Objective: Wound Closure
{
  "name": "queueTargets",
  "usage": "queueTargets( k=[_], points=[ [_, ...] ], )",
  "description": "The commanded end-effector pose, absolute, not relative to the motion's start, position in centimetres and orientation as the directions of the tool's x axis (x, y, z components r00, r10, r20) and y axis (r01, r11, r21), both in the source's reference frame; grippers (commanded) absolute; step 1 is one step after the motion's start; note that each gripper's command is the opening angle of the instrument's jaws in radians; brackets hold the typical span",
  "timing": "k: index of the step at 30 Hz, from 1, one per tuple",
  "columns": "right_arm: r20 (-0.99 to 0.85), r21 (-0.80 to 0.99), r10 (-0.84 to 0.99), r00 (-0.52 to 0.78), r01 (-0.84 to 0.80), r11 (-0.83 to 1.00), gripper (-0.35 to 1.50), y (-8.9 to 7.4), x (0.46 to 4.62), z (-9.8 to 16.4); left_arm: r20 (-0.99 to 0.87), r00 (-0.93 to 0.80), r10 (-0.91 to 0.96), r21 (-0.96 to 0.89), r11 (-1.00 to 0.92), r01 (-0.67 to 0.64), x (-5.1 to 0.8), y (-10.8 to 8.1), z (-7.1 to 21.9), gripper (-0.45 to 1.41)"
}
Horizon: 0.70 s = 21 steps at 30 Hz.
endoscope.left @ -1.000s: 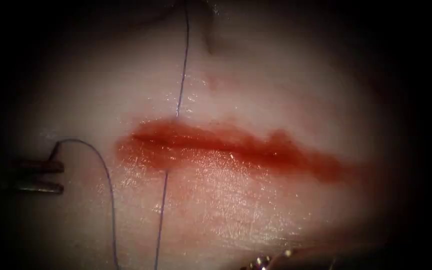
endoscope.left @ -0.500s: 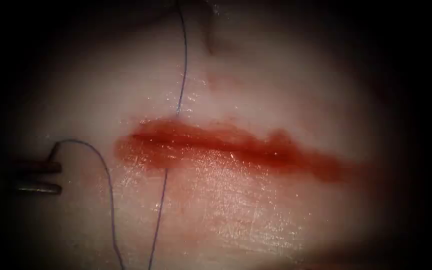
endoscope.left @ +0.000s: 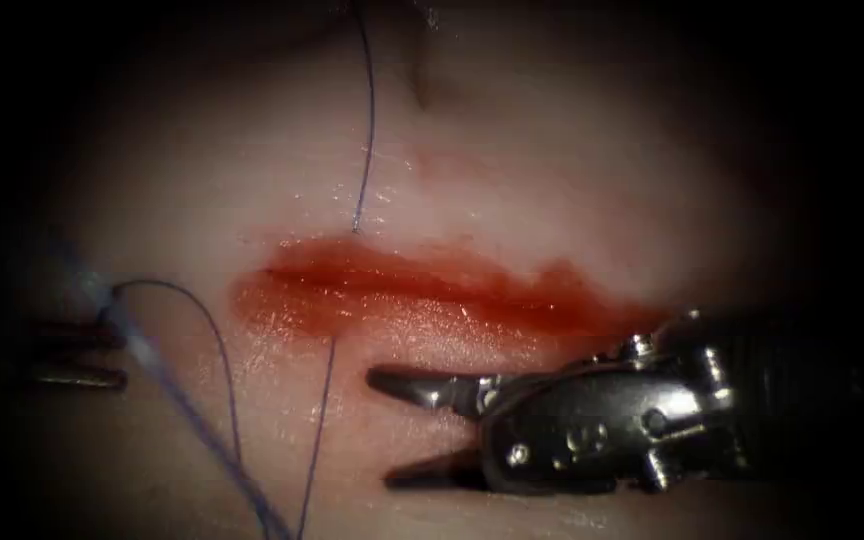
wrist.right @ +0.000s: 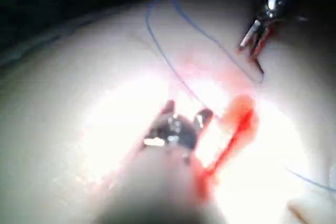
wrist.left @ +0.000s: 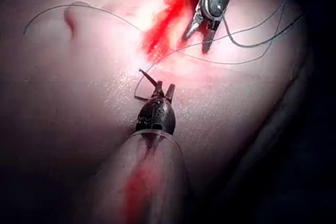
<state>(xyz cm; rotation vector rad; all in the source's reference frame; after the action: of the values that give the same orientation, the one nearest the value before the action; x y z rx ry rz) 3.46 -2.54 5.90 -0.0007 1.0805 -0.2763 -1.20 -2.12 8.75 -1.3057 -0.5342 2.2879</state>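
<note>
The cut (endoscope.left: 432,290) runs across the tissue (endoscope.left: 552,180), wet with red fluid. Blue thread (endoscope.left: 364,150) goes into the tissue just above the cut and comes out below it (endoscope.left: 330,350). Left of the cut's left end, my left tool (endoscope.left: 124,356) (wrist.left: 164,87) has its jaws parted, the upper one at the small dark curved needle (wrist.left: 147,76), which is out of the tissue. A loop of thread (endoscope.left: 214,340) arcs from there. My right tool (endoscope.left: 382,428) (wrist.right: 186,109) lies just below the cut with its jaws open, holding nothing. The left wrist view also shows it (wrist.left: 197,43).
A pale blurred strand of thread (endoscope.left: 167,390) crosses diagonally beside the left tool. More thread (wrist.left: 252,40) lies slack near the right tool. A dark crease (endoscope.left: 420,85) marks the tissue at the top.
My right tool has come in from the lower right and now lies under the cut with open jaws. A blurred strand has appeared at the left. The left tool has stayed put.
</note>
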Motion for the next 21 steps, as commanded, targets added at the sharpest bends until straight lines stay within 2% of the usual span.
queueTargets(
  k=[1,13,15,17,18,19,21],
  points=[
    [-0.867,-0.147,-0.238,0.439,0.230,0.962,1.01,-2.64,3.58,6.02,-0.697,-0.450,0.559,-0.538,-0.822,-0.188,-1.25,-2.21,8.81,-0.38],
    [-0.860,-0.188,-0.260,0.439,0.202,0.961,0.99,-2.61,3.95,6.27,-0.698,-0.450,0.557,-0.537,-0.823,-0.187,-1.26,-2.23,8.83,-0.38],
    [-0.859,-0.188,-0.259,0.441,0.200,0.962,0.71,-2.61,3.99,6.28,-0.698,-0.450,0.557,-0.537,-0.823,-0.187,-1.26,-2.24,8.83,-0.38],
    [-0.859,-0.183,-0.256,0.444,0.199,0.963,0.32,-2.62,3.99,6.29,-0.698,-0.450,0.557,-0.537,-0.823,-0.187,-1.25,-2.24,8.82,-0.38],
    [-0.854,-0.175,-0.256,0.453,0.213,0.961,-0.11,-2.65,3.97,6.31,-0.698,-0.450,0.557,-0.537,-0.823,-0.187,-1.25,-2.24,8.82,-0.38],
    [-0.852,-0.170,-0.259,0.454,0.227,0.959,-0.35,-2.67,3.95,6.32,-0.698,-0.450,0.557,-0.537,-0.823,-0.187,-1.25,-2.24,8.82,-0.38],
    [-0.856,-0.159,-0.265,0.444,0.262,0.952,-0.35,-2.73,3.92,6.35,-0.698,-0.451,0.557,-0.538,-0.823,-0.184,-1.25,-2.24,8.82,-0.38]
  ],
)
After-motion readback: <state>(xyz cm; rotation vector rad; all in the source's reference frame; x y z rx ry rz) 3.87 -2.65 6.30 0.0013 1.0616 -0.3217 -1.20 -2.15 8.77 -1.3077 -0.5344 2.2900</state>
